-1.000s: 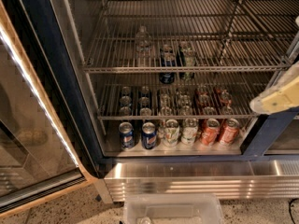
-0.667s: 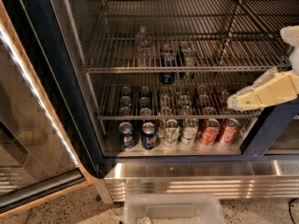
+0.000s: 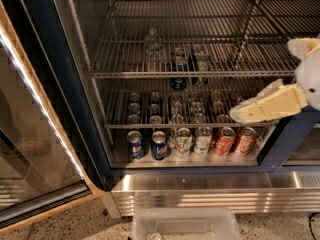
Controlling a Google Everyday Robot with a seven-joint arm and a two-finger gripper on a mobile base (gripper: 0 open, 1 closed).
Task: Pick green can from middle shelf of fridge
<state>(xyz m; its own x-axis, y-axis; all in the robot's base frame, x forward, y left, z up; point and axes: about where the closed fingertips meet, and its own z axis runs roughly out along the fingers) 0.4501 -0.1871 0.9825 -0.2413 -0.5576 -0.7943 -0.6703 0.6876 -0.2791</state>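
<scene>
- Camera view: looking into the open fridge (image 3: 60, 79) at the green can (image 3: 201, 59), upright on the middle shelf (image 3: 140, 75), near the front bar and just right of a dark blue can (image 3: 178, 64).
- Gripper (image 3: 241, 114) hanging before the lower rack, below and right of the green can, well apart from it; open.
- Probably light, thin-walled and easily dented, with a smooth and likely slippery side; best squeezed gently across the middle of the side and kept upright.
- No legible writing on the green can; bottom-row blue cans (image 3: 159, 145) marked with a round red-white-blue emblem, wording unreadable.
</scene>
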